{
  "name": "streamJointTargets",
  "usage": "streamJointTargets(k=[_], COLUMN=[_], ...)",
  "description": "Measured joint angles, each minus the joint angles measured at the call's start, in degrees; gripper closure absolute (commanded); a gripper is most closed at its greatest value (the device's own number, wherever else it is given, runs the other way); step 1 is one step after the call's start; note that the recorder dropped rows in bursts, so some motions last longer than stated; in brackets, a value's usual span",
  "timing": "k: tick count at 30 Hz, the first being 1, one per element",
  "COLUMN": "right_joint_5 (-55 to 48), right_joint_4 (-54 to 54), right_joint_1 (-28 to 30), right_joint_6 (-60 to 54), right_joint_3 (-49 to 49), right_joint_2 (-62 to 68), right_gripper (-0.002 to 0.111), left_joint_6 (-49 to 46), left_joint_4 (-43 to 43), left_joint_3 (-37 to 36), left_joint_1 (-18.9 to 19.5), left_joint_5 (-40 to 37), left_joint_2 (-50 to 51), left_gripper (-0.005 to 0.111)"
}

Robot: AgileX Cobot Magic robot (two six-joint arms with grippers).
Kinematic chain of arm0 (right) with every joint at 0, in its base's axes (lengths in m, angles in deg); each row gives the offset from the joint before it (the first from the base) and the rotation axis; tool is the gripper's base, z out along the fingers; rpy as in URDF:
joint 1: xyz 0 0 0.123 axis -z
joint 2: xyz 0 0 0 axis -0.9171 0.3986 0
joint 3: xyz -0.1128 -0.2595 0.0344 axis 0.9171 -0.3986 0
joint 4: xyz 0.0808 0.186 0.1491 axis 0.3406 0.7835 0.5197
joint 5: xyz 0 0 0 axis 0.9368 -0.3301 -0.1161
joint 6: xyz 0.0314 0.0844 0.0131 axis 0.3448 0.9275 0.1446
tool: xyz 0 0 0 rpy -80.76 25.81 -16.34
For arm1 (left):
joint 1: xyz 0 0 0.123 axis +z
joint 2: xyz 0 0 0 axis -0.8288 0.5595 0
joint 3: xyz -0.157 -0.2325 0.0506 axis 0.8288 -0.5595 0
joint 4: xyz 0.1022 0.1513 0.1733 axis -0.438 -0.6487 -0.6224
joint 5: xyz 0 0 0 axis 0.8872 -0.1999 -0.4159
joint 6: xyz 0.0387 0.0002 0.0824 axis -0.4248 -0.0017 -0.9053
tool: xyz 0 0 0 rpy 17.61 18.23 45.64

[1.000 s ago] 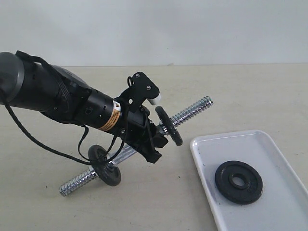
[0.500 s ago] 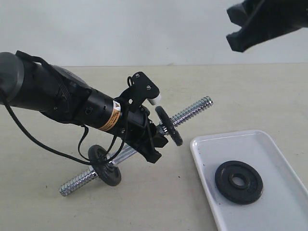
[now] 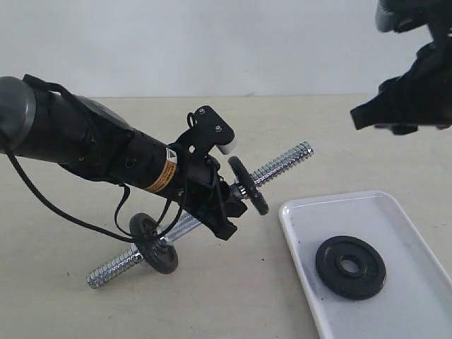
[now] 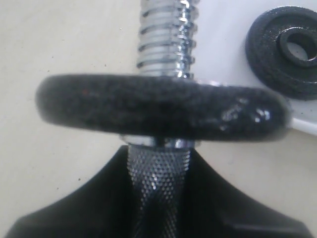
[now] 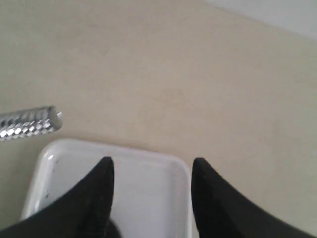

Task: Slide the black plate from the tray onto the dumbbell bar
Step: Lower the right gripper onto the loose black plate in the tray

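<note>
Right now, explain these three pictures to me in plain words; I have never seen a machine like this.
This is a robot with two arms, each ending in a two-fingered gripper. The wide picture comes from a camera off the arms; the other two come from cameras on the wrists. The left gripper is clamped on the rough middle of the dumbbell bar and holds it tilted over the beige table. The right gripper hangs open and empty above the tray. In that white tray lies the black plate, flat and untouched.
</note>
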Motion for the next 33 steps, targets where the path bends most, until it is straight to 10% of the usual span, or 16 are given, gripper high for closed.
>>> streamJointTargets(k=[8,18,33], right_joint_5=[-11.18,-19.48,5.45], right_joint_4=[21.74,23.79,33.24], right_joint_1=[0.00,0.12,0.12], right_joint_6=[-16.96,-19.42,-25.05], right_joint_3=[0.00,-2.70,-14.59], right_joint_2=[6.09,8.98,10.09], right_gripper=[0.063,0.005,0.003], left_joint_6=[0.11,0.22,0.22], left_joint_4=[0.00,0.00,0.00], left_joint_3=[0.00,0.00,0.00], left_joint_1=[0.00,0.00,0.00], left_joint_5=[0.00,-0.24,-0.24], left_joint_2=[0.00,0.00,0.00], left_gripper=[0.102,0.102,0.102])
